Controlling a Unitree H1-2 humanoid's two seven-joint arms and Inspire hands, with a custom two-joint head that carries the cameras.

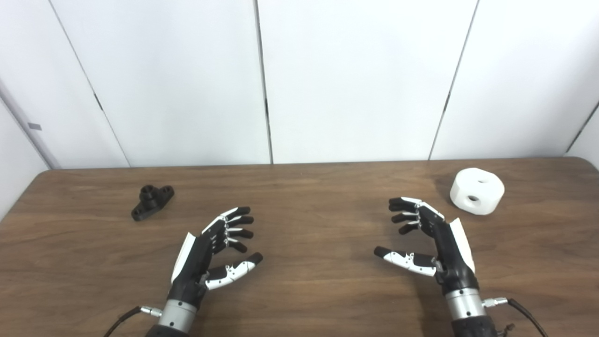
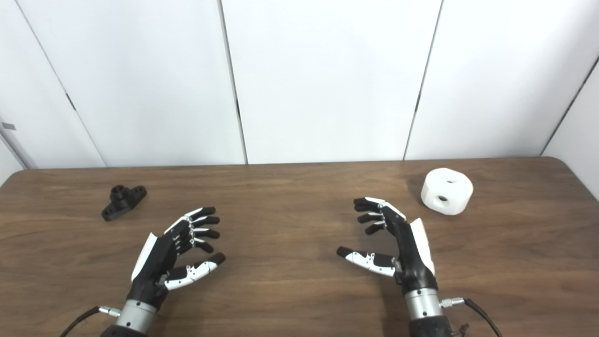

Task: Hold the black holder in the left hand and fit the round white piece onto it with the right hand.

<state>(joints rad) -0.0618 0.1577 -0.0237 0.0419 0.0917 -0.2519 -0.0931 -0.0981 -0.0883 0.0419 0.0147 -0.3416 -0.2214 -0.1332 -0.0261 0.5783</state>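
Both hands sit low over the wood table point(image 1: 299, 290), wrists nearest the camera, palms turned toward each other. Left hand point(image 1: 213, 255): empty, fingers point(image 1: 236, 224) spread apart and lightly curled, thumb stuck out toward the right hand. Right hand point(image 1: 430, 241): empty too, fingers point(image 1: 405, 210) apart and curled inward, thumb pointing across at the left hand. Hands well apart from each other, bare tabletop between them.

Black holder point(image 1: 152, 201): lying on the table, beyond the left hand and off to its outer side, well apart from the fingertips, not touched. Flat base with a short round boss sticking up from the middle, long axis angled diagonally.

Round white piece point(image 1: 477, 191): on the table beyond the right hand and off to its outer side, near the back of the fingers but clear of them, no contact. Chunky cylinder, one hole in the top face, another in the side wall facing the camera.

Holder and white piece far apart, at opposite ends of the table. White wall panels point(image 1: 346, 79) behind the far table edge. Cable point(image 1: 526, 313) comes off the right wrist, another off the left.
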